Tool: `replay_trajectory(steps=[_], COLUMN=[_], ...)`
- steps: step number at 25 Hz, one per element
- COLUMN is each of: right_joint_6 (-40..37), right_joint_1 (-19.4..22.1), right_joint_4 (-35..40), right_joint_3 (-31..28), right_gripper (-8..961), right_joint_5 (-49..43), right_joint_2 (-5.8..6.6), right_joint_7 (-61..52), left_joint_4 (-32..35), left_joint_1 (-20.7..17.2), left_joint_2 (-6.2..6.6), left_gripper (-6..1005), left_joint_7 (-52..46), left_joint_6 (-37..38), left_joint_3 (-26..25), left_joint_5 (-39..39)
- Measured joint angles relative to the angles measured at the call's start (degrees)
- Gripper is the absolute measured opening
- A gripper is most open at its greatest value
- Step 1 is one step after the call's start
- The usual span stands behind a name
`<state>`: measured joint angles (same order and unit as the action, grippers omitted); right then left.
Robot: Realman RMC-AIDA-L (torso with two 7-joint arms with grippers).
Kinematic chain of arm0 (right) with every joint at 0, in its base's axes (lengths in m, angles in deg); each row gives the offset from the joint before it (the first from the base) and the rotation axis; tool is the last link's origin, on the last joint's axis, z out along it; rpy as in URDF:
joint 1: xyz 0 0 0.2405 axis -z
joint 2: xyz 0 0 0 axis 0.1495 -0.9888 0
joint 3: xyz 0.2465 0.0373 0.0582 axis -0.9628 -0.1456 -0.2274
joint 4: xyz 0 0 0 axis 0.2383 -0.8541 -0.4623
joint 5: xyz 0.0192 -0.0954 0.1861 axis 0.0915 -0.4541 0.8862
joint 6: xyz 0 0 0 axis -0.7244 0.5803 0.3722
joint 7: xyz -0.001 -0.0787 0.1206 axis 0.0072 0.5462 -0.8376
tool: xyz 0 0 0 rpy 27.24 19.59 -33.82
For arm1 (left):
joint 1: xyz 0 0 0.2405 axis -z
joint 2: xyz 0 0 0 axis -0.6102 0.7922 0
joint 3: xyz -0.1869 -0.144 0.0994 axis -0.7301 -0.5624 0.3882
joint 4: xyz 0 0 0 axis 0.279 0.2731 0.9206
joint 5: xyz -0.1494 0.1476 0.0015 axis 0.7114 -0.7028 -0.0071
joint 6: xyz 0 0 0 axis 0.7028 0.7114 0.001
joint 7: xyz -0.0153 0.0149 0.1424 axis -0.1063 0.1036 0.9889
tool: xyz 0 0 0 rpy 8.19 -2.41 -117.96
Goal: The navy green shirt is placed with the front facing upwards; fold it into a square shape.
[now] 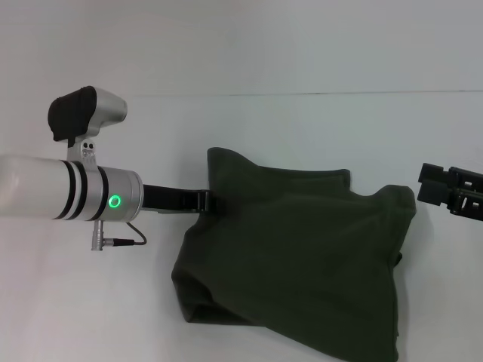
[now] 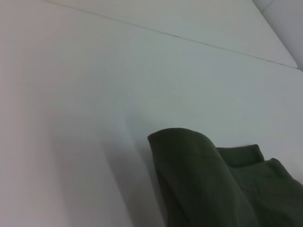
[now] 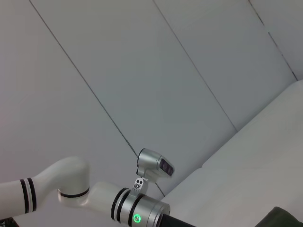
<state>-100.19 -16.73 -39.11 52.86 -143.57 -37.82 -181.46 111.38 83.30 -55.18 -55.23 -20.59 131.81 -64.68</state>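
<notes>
Presently listed, one item: the navy green shirt (image 1: 302, 249), already doubled over into a rough, lumpy bundle on the white table (image 1: 249, 121), print and collar not visible, its near edge running off the bottom of the head view. Left gripper (image 1: 205, 200): reaches in level from the left on its white and silver arm, black fingers meeting the shirt's left edge just below a raised peak of cloth; whether the fingers are pinching fabric or merely touching it cannot be told, since the tips sit against dark cloth. The left wrist view shows that same peak of cloth (image 2: 189, 161) standing up off the table directly ahead of this gripper, with flatter layers beyond it. Right gripper (image 1: 438, 185): held just off the shirt's right-hand corner, apart from the cloth, fingers not readable. Condition of fold: uneven, left side puffed and rolled under, right edge slanted, so not yet square. Handling note, as judgement: the step appears to be squaring the bundle, and it would go best if the left gripper takes only the top layer at the peak, draws it low and flat across toward the right gripper, and aligns edge to edge before letting go. Risk: soft cotton drags lower layers along.
</notes>
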Motion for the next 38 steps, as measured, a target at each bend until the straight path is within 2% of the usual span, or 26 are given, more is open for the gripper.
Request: replay_trajectory(steps=[8,12,18,23,31,36,38], right_joint_6=[0.11,0.15,0.27,0.87,1.84,2.12,2.5], right_joint_1=[-0.31,-0.53,-0.94,-1.33,-2.12,-2.2,-2.19], right_joint_4=[0.0,0.0,-0.04,-0.08,-0.27,-0.78,-1.29], right_joint_3=[-0.06,-0.13,-0.22,0.0,0.0,0.0,-0.01], right_gripper=[774,774,774,774,774,774,774], right_joint_5=[0.01,0.05,0.12,0.34,0.04,0.0,0.01], right_joint_2=[-0.08,-0.15,-0.18,-0.18,-0.32,-0.35,-0.39], right_joint_7=[-0.01,-0.02,-0.02,-0.02,0.13,0.51,1.19], left_joint_4=[0.71,2.45,6.03,6.57,6.73,11.41,13.78], left_joint_1=[-1.15,-2.86,-7.09,-8.35,-8.17,-10.39,-11.84], left_joint_2=[0.31,0.48,1.02,1.67,1.26,0.81,0.39], left_gripper=[65,62,67,72,79,83,169], left_joint_7=[0.04,-0.15,-0.53,-0.56,-0.06,0.16,0.45], left_joint_6=[-0.44,-0.04,1.58,3.67,3.21,3.19,3.29], left_joint_3=[-0.66,-2.07,-7.2,-9.63,-9.55,-10.5,-11.35], left_joint_5=[0.01,0.22,0.24,0.24,0.24,0.93,1.75])
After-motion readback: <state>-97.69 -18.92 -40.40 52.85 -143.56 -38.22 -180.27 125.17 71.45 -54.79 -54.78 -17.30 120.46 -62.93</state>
